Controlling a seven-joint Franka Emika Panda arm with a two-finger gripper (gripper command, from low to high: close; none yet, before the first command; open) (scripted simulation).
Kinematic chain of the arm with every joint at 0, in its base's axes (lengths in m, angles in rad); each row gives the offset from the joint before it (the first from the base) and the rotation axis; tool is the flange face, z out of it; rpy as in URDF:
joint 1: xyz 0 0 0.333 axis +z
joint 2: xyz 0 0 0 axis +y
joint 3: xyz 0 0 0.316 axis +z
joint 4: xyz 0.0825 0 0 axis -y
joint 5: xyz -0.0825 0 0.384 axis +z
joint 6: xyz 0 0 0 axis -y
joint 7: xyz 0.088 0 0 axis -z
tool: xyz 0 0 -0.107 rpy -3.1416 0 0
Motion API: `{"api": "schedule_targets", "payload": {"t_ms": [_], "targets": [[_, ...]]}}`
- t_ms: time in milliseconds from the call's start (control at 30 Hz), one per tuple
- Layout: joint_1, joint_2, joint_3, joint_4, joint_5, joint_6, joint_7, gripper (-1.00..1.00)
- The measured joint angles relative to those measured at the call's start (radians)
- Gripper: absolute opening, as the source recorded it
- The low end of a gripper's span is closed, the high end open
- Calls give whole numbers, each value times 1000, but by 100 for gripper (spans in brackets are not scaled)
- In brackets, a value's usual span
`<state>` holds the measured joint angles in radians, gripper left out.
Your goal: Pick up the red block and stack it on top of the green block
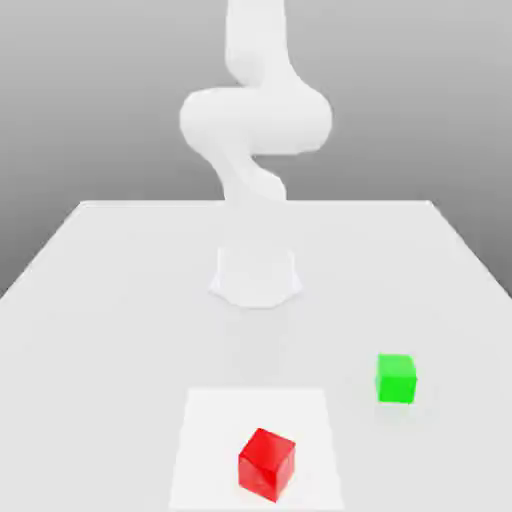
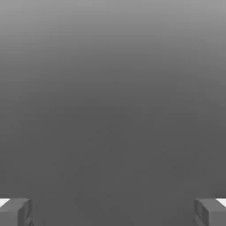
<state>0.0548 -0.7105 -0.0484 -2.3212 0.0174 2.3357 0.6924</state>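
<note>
The red block (image 1: 266, 464) lies turned at an angle on a paler square patch (image 1: 205, 440) near the table's front edge. To the exterior view's right and a little farther back, the green block (image 1: 396, 378) rests on the white table, apart from the red one. In the hand view my gripper (image 2: 113, 212) is open: two grey fingertips (image 2: 15, 212) stand far apart with nothing between them, before a plain grey backdrop. The white arm (image 1: 255, 120) rises from its base (image 1: 256, 277) behind both blocks and runs up past the top edge.
The white table (image 1: 100, 300) spreads wide around the base, with its side edges slanting in toward the back. A grey wall stands behind it.
</note>
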Motion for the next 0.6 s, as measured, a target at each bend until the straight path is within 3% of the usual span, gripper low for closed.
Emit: {"api": "schedule_targets", "payload": {"t_ms": [333,600], "targets": [[171,365,-151,-85,103,143,-458,0],[228,649,-185,-152,163,256,-803,0]]}}
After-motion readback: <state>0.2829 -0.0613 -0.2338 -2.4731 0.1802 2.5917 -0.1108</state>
